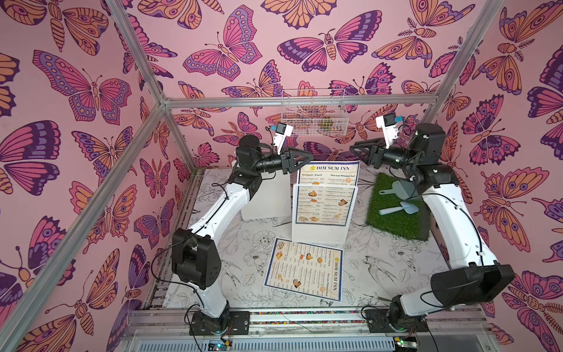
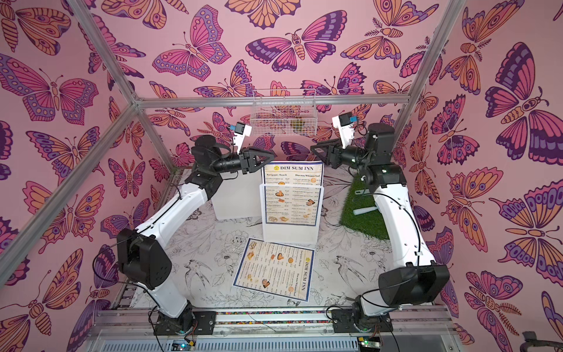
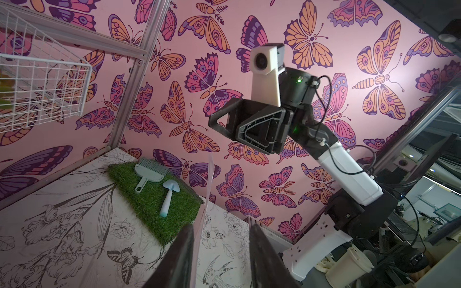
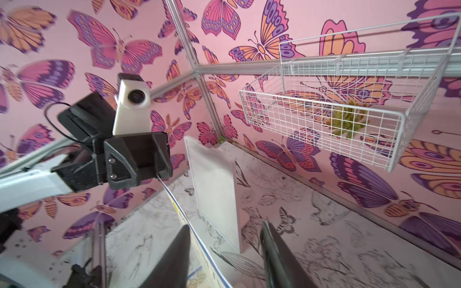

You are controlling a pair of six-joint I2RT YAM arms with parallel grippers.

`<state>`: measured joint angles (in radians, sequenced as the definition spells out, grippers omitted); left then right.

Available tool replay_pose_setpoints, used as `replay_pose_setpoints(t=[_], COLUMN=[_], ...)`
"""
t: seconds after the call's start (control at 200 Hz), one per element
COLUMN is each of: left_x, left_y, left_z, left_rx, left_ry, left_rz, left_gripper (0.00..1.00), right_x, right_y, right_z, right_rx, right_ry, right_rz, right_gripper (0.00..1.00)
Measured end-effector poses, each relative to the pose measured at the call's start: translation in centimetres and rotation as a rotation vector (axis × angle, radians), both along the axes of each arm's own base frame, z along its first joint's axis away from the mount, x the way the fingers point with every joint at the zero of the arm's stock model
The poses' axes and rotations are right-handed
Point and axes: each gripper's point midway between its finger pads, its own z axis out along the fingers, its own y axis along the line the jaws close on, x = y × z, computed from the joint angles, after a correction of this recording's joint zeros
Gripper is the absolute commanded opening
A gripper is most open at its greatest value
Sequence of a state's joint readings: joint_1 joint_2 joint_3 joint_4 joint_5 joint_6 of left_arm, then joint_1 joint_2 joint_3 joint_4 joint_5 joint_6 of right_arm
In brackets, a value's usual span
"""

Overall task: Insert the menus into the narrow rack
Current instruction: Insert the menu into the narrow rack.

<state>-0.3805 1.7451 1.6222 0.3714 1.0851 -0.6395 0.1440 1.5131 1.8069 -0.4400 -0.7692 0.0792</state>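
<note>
One menu [image 1: 329,173] [image 2: 292,173] stands upright in the narrow clear rack [image 1: 316,234] [image 2: 289,234] at mid table, its "DIM SUM INN" heading above the rack's front pane. A second menu [image 1: 304,269] [image 2: 274,269] lies flat in front of the rack. My left gripper [image 1: 306,157] [image 3: 220,227] is open at the standing menu's upper left corner. My right gripper [image 1: 353,151] [image 4: 225,225] is open at its upper right corner. In each wrist view the sheet's thin edge [image 3: 209,179] [image 4: 179,209] runs between the jaws, close to one finger, with a wide gap to the other.
A white box [image 1: 265,198] stands just left of the rack. A green grass mat [image 1: 396,213] with a small brush [image 3: 149,172] and a shovel [image 3: 169,194] lies to the right. A white wire basket [image 1: 313,112] hangs on the back wall above.
</note>
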Motion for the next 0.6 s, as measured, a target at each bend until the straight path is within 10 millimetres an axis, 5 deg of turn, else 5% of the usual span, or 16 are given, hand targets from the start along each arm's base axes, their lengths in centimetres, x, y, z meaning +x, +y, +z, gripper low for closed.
replay_pose_setpoints(t=[0.185,0.451,0.601], left_x=[-0.1,0.3,0.3], left_y=[-0.2,-0.1,-0.1], left_z=[-0.7,-2.1,-2.2], left_rx=[0.005,0.019,0.020], left_ry=[0.013,0.045,0.048], left_rz=[-0.004,0.002,0.002], left_gripper=[0.40,0.40,0.40], right_x=[-1.1,1.8,1.5], right_y=[3.5,5.7,6.5], right_z=[1.2,-5.2,-7.9], right_rx=[-0.160,-0.343,-0.410], right_ry=[-0.026,0.152,0.216], right_rz=[-0.063,-0.137,-0.130], right_gripper=[0.42,0.40,0.38])
